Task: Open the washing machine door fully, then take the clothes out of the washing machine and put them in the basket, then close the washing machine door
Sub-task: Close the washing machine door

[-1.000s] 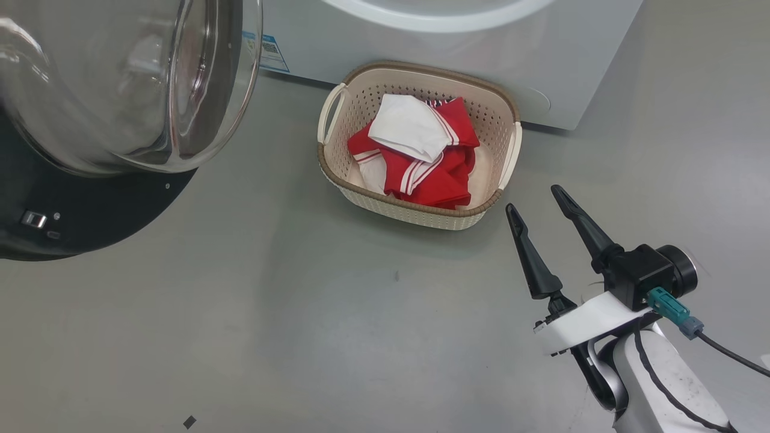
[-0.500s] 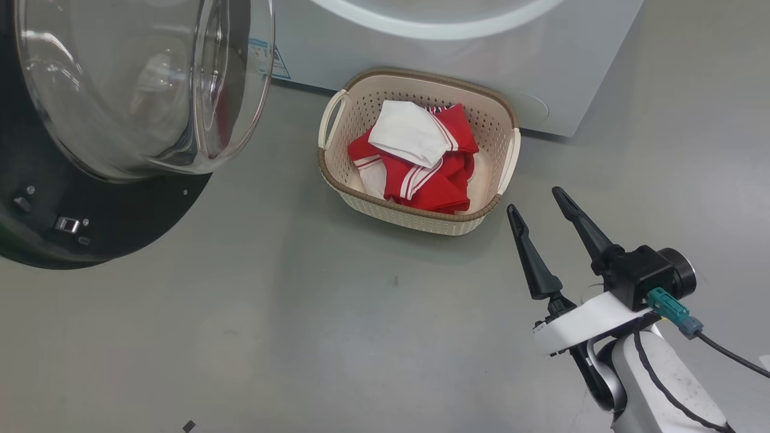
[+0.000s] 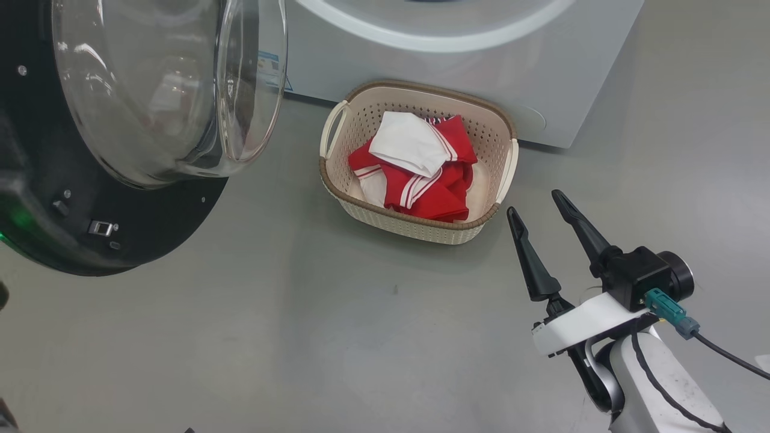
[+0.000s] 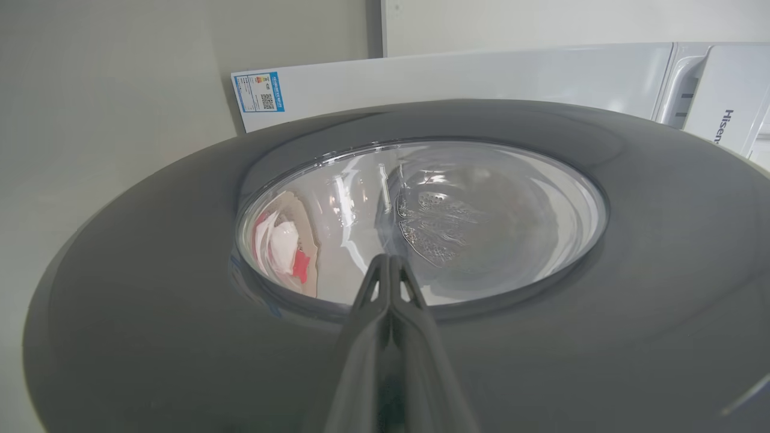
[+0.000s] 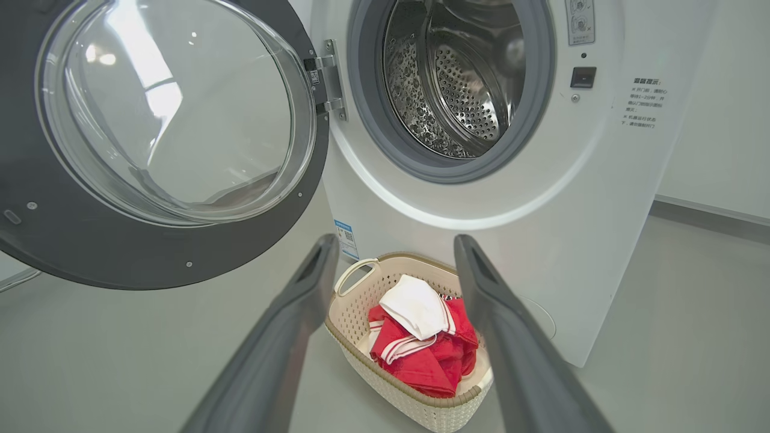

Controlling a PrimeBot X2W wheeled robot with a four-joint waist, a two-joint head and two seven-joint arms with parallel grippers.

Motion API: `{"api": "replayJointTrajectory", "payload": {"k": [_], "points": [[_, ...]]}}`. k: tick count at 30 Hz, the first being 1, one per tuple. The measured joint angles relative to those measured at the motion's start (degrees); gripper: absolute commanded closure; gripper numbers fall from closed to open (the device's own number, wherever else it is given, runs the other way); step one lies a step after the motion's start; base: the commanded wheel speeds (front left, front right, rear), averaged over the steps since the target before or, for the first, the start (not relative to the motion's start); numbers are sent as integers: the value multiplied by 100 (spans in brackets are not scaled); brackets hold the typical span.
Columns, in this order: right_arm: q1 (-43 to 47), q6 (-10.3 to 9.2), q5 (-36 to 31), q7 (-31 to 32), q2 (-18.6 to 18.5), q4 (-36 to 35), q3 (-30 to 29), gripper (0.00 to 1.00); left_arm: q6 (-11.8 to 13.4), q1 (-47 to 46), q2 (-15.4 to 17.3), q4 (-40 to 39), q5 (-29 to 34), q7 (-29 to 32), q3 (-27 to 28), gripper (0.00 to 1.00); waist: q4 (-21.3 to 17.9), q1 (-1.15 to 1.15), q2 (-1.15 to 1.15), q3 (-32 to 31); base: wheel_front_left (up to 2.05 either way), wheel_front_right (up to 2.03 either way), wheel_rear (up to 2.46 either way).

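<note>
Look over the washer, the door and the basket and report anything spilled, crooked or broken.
Nothing stands out. The basket stands upright on the floor before the washing machine, the clothes lie inside it with nothing over the rim, the door hangs open, uncracked, and the drum looks empty.

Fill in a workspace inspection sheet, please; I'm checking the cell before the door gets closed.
Surface: smooth grey floor.
Job's things: washing machine door swung open; clothes lie in the basket before the washing machine; drum holds nothing visible.
Clutter: small dark mark on floor.
Tools: left tool shut, pointing at door's outer face, contact unclear; right tool open, empty, near basket.
Cables: black cable from teal plug at right wrist.
Surroundings: pale wall beside machine.
</note>
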Motion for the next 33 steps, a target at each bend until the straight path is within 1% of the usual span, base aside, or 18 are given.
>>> {"api": "replayJointTrajectory", "payload": {"k": [9, 18, 25, 30, 33], "points": [[7, 0, 10, -1, 42, 19, 10, 0, 0, 267, -293, -374, -13, 194, -87, 100, 5, 0, 0, -75, 0, 0, 0], [23, 0, 49, -2, 55, 45, 12, 0, -8, 542, -736, -871, -47, 392, -261, 100, -1, 0, 0, -115, 0, 0, 0], [25, 0, 49, -7, 88, 55, 13, 0, -7, 800, -884, -1300, -46, 454, -292, 100, -9, 0, 0, -139, 0, 0, 0], [27, 0, 49, -7, 93, 67, 13, 0, -10, 903, -888, -1626, 60, 130, -221, 100, -12, 0, 0, -147, 0, 0, 0], [30, 0, 51, -7, 100, 103, 12, 0, -182, 1051, -836, -1860, 298, -174, -232, 100, -14, 0, 0, -167, 0, 0, 0]]}}
